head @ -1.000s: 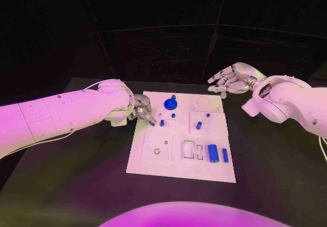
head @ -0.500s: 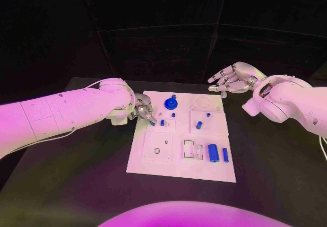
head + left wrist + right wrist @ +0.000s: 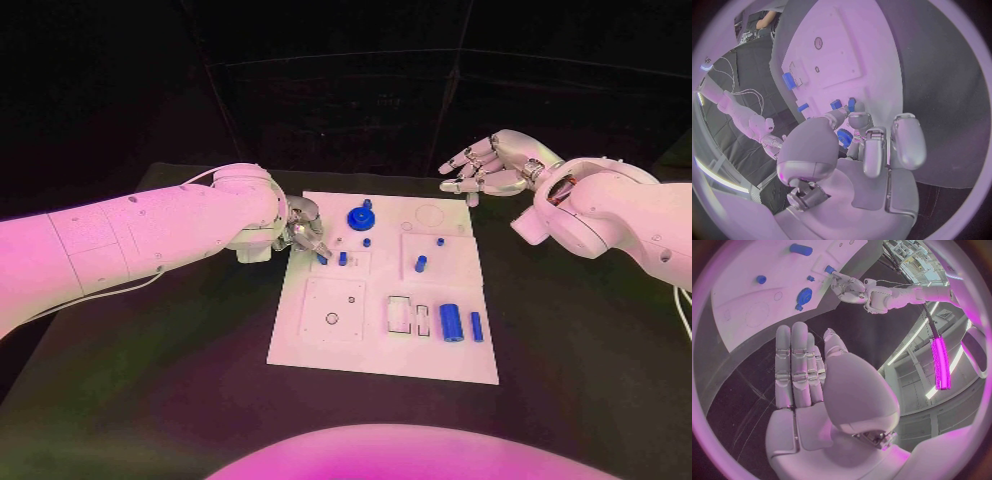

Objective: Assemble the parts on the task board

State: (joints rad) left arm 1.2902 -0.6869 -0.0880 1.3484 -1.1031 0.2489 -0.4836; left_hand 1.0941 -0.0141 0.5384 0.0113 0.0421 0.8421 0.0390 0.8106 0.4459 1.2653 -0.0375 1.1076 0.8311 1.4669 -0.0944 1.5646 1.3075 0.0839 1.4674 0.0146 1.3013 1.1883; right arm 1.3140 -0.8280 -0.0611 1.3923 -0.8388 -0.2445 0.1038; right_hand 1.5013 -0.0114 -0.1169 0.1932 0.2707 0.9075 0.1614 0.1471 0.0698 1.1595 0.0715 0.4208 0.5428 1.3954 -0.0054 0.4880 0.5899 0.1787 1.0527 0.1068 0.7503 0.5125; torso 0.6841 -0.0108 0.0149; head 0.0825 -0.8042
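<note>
The white task board (image 3: 378, 345) lies mid-table and also shows in the left wrist view (image 3: 848, 50). My left hand (image 3: 302, 231) hovers over its left edge. Its fingertips (image 3: 856, 119) pinch a small blue peg (image 3: 320, 258), which stands close to a second peg (image 3: 342, 259); the two pegs show side by side (image 3: 836, 104) (image 3: 852, 104). A blue round knob (image 3: 362, 218) sits near the far edge. More pegs (image 3: 421, 265) stand mid-board. A blue cylinder (image 3: 453, 323) lies at the near right. My right hand (image 3: 490, 165) hangs beyond the far right corner, fingers (image 3: 798, 365) straight, holding nothing.
The black table (image 3: 159, 370) surrounds the board with free room on all sides. Rectangular recesses (image 3: 400, 315) and a square plate with a hole (image 3: 333, 310) mark the board's near half. A short blue bar (image 3: 476, 327) lies beside the cylinder.
My left hand has stayed in place, with the small peg at its fingertips. The right hand has stayed in place.
</note>
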